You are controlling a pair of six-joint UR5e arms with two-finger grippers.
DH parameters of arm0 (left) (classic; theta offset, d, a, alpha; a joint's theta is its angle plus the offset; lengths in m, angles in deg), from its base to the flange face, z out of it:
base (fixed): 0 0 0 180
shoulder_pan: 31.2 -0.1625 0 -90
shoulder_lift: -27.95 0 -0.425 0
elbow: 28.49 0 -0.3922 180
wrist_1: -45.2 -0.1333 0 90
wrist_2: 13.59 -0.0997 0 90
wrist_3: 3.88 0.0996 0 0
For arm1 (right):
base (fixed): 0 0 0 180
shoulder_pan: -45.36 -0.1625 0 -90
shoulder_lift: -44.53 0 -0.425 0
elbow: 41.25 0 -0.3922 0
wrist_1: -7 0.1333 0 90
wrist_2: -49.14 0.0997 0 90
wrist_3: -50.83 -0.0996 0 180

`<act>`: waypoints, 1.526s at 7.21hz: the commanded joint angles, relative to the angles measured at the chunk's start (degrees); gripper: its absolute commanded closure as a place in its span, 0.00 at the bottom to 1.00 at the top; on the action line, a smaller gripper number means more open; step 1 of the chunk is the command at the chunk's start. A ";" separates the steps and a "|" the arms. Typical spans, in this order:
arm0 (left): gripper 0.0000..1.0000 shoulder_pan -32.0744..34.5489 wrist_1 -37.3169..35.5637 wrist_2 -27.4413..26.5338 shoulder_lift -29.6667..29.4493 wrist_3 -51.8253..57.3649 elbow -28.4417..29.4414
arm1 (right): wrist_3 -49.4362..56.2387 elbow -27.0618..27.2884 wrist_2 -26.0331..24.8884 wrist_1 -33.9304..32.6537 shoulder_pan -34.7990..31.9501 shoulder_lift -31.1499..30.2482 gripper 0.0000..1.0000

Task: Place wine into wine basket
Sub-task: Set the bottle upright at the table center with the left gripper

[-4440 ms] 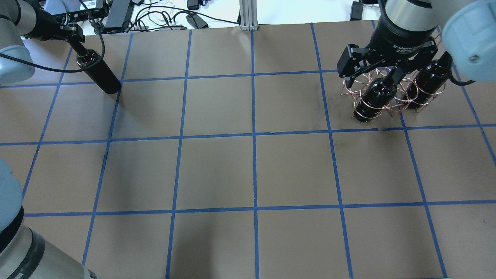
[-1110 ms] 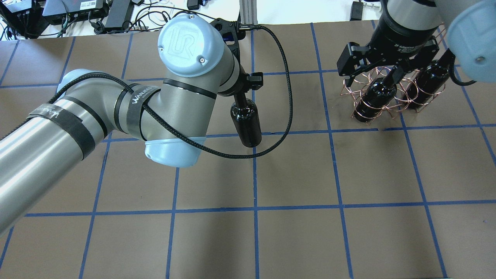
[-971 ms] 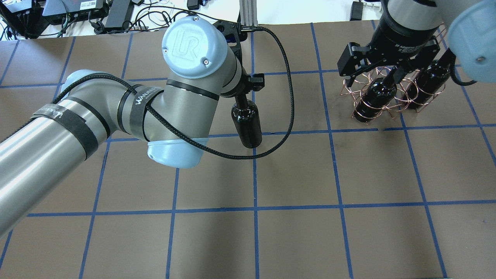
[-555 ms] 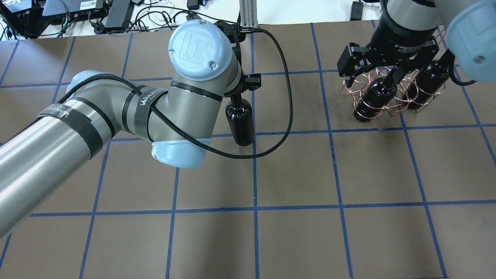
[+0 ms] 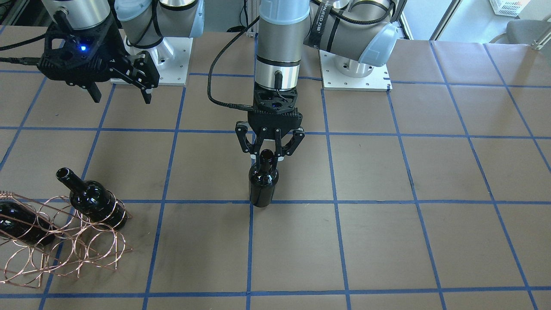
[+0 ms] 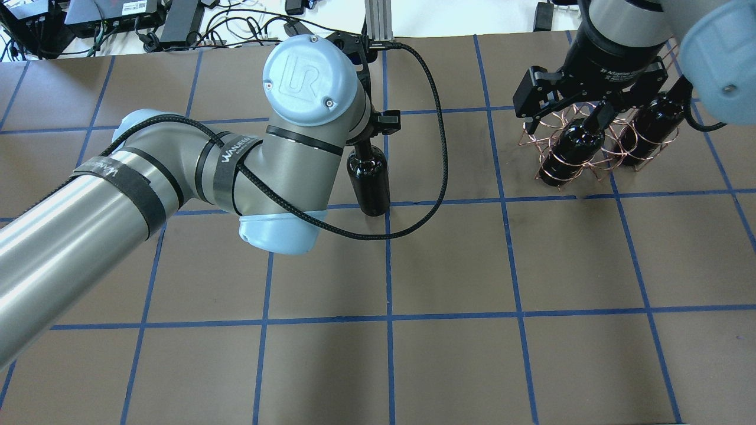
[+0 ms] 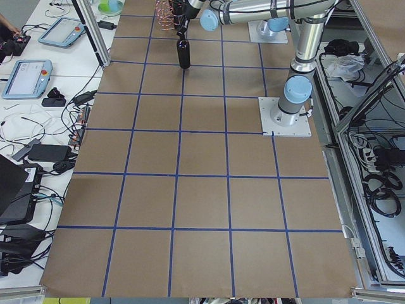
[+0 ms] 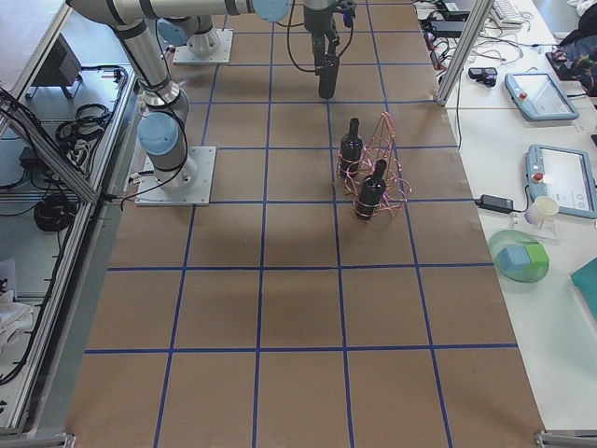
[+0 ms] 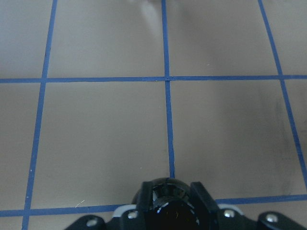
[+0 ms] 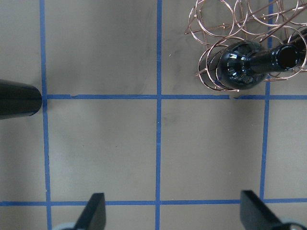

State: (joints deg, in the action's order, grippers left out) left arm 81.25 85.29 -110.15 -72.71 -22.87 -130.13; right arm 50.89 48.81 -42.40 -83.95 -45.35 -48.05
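Brown paper ruled with blue tape covers the counter (image 5: 387, 172). From the operators' side, the left gripper (image 5: 270, 150) is closed on the neck of the wine (image 5: 262, 187), a glossy near-black bottle held upright at mid-counter. Whether its base rests on a tape line or hangs just above it cannot be told. Well apart, on the robot's right, the right gripper (image 5: 120, 95) hangs spread wide and empty, raised clear of the wine basket (image 5: 64, 232), whose copper loops cradle a tilted bottle (image 5: 92, 200) and a second bottle (image 5: 17, 224). From overhead, the left arm hides most of its gripper, and the wine shows just beyond it, far from the basket. Both end views show the wine small and upright. The left wrist camera looks down on the bottle's mouth pinched between the pads (image 9: 200, 197); the right wrist camera shows bare fingertips (image 10: 96, 213) set wide. By its look the wine is heavy, rigid, slick and breakable. The neck just under the rimmed mouth seems the surest hold, since the lip would check a slip.
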 commanded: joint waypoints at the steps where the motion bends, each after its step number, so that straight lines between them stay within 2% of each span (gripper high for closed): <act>1: 1.00 0.04 -0.01 -0.03 -0.16 0.71 -0.05 | 0.03 0.03 0.05 0.07 0.00 -0.06 0.00; 5: 1.00 -0.04 -0.01 -0.03 -0.60 0.71 -0.13 | 0.03 0.03 -0.13 -0.02 -0.09 0.21 0.00; 8: 0.94 0.04 0.08 -0.12 -0.60 0.71 -0.31 | 0.03 0.03 -0.30 -0.02 -0.09 0.21 0.00; 9: 0.86 0.05 0.16 -0.12 -0.60 0.71 -0.48 | 0.03 0.03 -0.30 -0.02 -0.09 0.21 0.00; 11: 0.86 0.13 0.16 -0.12 -0.68 0.62 -0.92 | 0.12 0.03 -0.39 -0.02 -0.09 0.21 0.00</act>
State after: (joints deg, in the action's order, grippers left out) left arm 81.32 85.45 -110.27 -73.34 -22.18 -130.86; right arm 50.94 48.84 -42.73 -83.96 -45.43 -47.84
